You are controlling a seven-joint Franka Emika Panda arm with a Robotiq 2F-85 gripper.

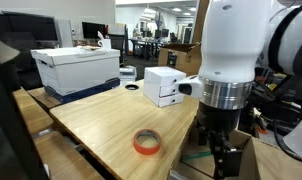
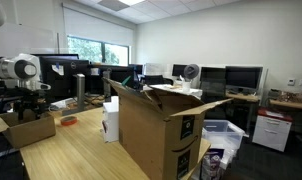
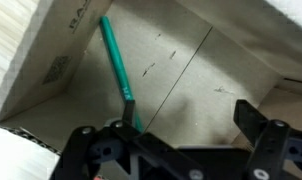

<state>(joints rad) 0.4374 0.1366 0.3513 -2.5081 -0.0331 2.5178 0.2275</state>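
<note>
My gripper (image 3: 189, 118) is open and empty, lowered into a small open cardboard box (image 3: 221, 50). A teal pen-like stick (image 3: 116, 62) lies slanted on the box floor, its near end right by one finger; whether they touch I cannot tell. The gripper (image 1: 220, 152) hangs over this box at the wooden table's edge in both exterior views, and it also shows from farther off (image 2: 31, 100) above the box (image 2: 29, 128).
An orange tape roll (image 1: 146, 143) lies on the wooden table (image 1: 101, 120), also seen in the wider view (image 2: 68, 121). A small white box (image 1: 163, 86) and a large white box (image 1: 79, 68) stand behind. A tall open cardboard box (image 2: 161, 130) is in the foreground.
</note>
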